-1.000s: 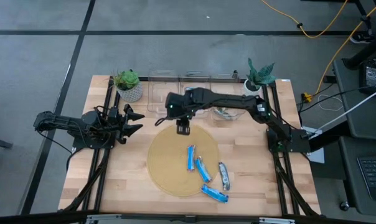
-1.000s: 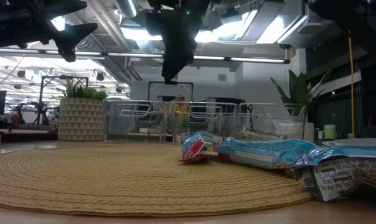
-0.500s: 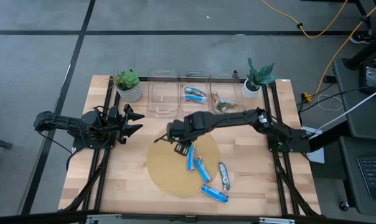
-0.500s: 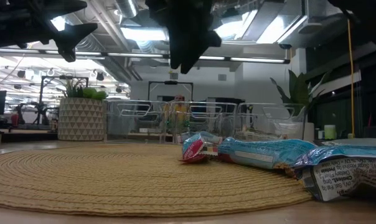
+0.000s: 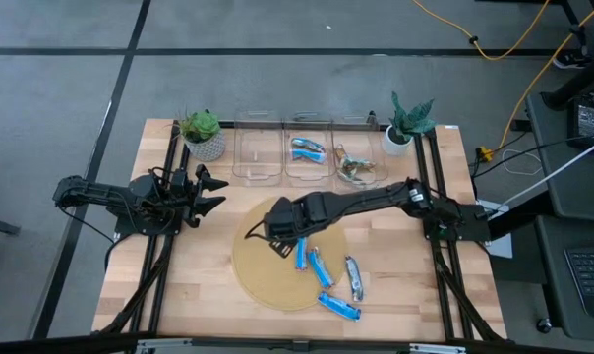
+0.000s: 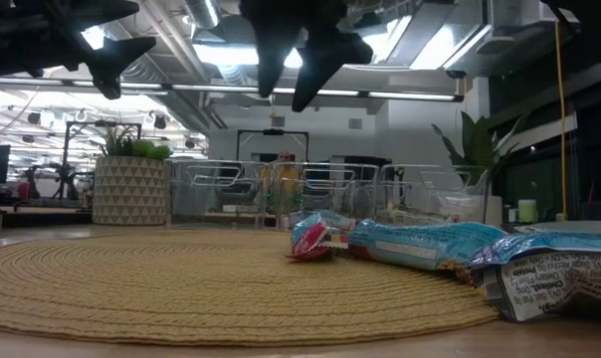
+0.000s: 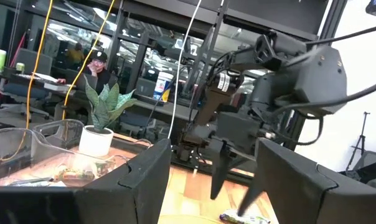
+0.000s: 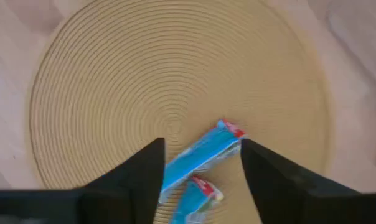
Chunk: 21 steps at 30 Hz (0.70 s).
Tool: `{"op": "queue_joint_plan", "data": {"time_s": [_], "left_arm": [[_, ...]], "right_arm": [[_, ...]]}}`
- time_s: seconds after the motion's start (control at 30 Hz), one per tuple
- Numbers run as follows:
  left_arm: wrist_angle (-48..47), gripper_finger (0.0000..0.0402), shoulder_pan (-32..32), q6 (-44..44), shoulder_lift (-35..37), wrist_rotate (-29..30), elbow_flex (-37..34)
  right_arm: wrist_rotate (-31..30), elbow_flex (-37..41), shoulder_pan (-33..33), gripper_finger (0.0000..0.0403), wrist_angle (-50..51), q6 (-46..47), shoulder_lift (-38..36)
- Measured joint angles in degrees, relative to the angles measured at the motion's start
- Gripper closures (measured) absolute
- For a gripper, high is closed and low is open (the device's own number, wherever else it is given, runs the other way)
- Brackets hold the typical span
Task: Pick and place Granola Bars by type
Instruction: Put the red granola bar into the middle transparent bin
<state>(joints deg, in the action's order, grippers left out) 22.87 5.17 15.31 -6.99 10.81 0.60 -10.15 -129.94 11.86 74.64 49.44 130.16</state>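
Two blue granola bars [image 5: 302, 252] [image 5: 322, 267] [image 5: 338, 306] lie flat on the right half of a round woven mat [image 5: 263, 273], a third lies at its near right edge, and one silvery bar lies on the wood right of it. Another blue bar [image 5: 307, 149] lies in the middle clear bin, and silvery bars [image 5: 354, 169] lie in the right bin. My right gripper [image 5: 272, 238] hangs open above the mat, just left of the farthest blue bar [image 8: 203, 152]. That bar shows between its fingers without touching them. In the low view the right gripper [image 6: 293, 99] is well above the bars. My left gripper [image 5: 218, 192] waits open near the table's left edge.
Three clear bins [image 5: 260, 152] stand in a row at the far edge, between a plant in a patterned pot [image 5: 204, 136] and a plant in a white pot [image 5: 405, 126]. Bare wood shows left of and in front of the mat. A person sits in the room behind.
My right gripper has swung from the bins toward the near edge and now hangs over the mat's far left part, beside the farthest blue bar. It has turned about as it came. The arm no longer covers the middle and right bins. The bars lie still.
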Motion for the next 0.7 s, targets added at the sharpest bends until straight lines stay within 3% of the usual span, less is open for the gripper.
{"op": "queue_joint_plan", "data": {"time_s": [0.3,0.47,0.7], "left_arm": [[-0.04,0.0176,0.0,0.0,-0.02,0.0,0.0],[-0.13,0.0176,0.0,0.0,-0.02,0.0,0.0],[-0.41,0.0176,-0.01,0.0,-0.02,0.01,0.0]], "right_arm": [[0.09,0.04,1.38,0.0089,-1.5,5.24,3.77],[-0.69,0.16,1.88,0.008,3.06,8.55,5.14],[-0.81,3.21,2.92,0.008,0.31,9.48,6.94]]}}
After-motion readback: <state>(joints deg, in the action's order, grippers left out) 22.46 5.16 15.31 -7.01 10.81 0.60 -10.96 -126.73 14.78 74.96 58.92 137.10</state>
